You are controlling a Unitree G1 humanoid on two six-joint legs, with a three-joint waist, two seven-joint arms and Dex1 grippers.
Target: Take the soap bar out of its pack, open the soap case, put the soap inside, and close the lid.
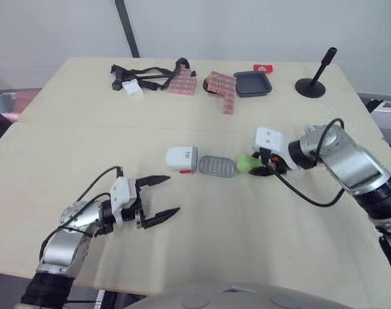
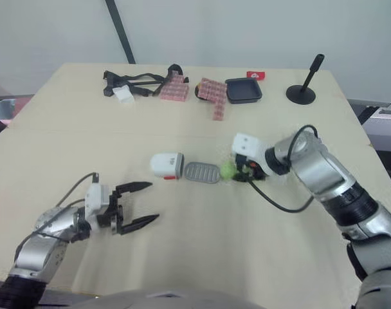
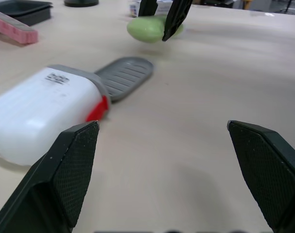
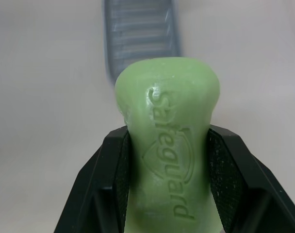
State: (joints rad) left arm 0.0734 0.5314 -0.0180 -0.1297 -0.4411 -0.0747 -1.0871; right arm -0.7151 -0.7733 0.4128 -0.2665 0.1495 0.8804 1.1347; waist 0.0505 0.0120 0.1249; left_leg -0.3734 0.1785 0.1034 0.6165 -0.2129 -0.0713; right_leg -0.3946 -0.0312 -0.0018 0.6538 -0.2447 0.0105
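Right claw pinches the green soap bar near the middle of the desk; grey tray lies just leftward, lengthwise in line, white case beyond; left claw spread, nearer that case.

Far table side: black straps, black tray, black stand.

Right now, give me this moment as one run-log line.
phase: soap bar unpacked, not cased | right gripper: shut on it | left gripper: open, empty | soap case: open, grey tray out
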